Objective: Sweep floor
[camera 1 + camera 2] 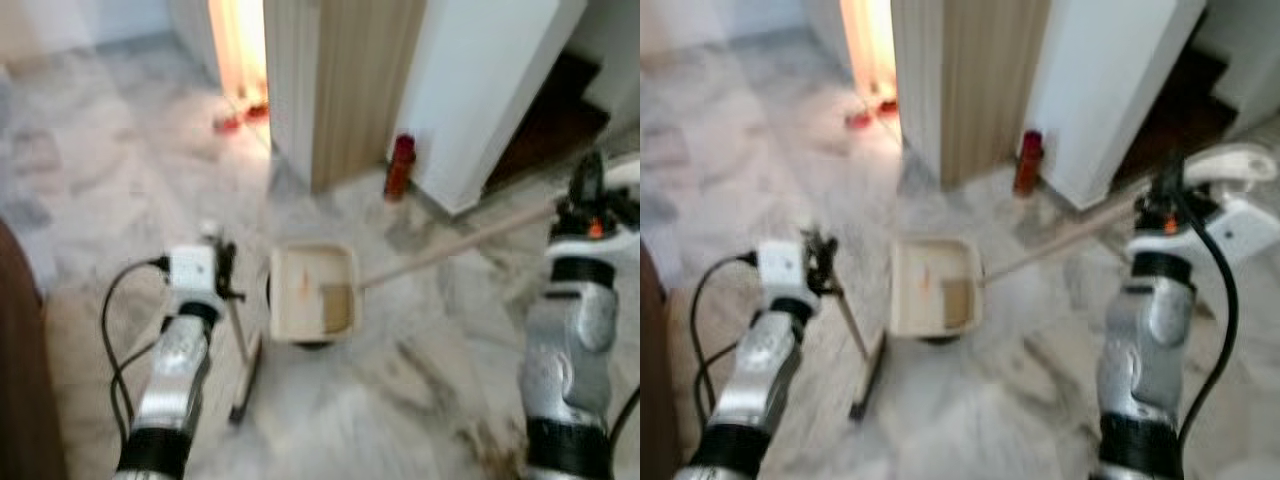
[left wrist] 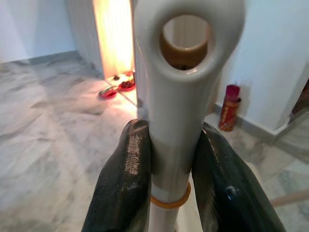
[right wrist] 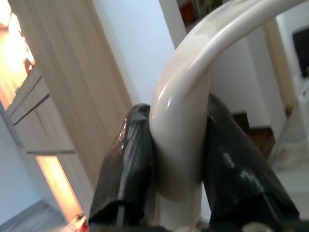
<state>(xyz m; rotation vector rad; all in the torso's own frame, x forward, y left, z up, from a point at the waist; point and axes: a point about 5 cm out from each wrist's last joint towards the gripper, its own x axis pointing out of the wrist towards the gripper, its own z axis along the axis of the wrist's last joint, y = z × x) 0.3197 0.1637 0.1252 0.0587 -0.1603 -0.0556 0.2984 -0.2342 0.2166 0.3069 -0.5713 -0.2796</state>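
Marble floor (image 1: 120, 190) lies ahead, with the cream dustpan (image 1: 312, 292) held above it at centre. The left gripper (image 2: 175, 169) has its fingers clenched on the broom's handle (image 2: 183, 77), whose head sits left of the pan; the right gripper (image 3: 176, 169) grips the dustpan handle (image 1: 460, 245). A red bottle (image 1: 400, 165) stands at 12 o'clock. Sweeping looks midway; blur hides any remaining dirt.

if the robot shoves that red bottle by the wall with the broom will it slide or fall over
The red bottle would probably tip rather than slide: it stands upright, tall and narrow. Once down, its round body could roll across the smooth marble floor. It looks small, so likely light, though the blur hides any detail.
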